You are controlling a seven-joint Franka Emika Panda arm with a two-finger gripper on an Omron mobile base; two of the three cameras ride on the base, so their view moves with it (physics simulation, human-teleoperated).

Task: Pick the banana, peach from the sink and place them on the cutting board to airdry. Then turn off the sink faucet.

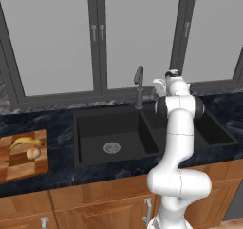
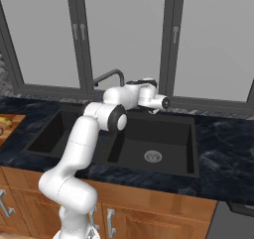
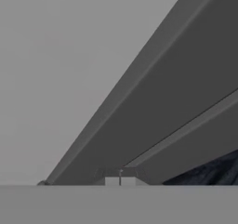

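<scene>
I count 1 banana (image 1: 26, 141) and 1 peach (image 1: 33, 153) touching on the 1 cutting board (image 1: 14, 168) at the worktop's left edge, 1 sink faucet (image 1: 139, 86) behind the sink (image 1: 95, 149), no readable writing, and my gripper (image 3: 120, 180) clenched empty.

No legible text, labels, brands or numbers anywhere.

White arm bent forward, hand (image 3: 120, 180) level, fingers closed together, empty.
</scene>
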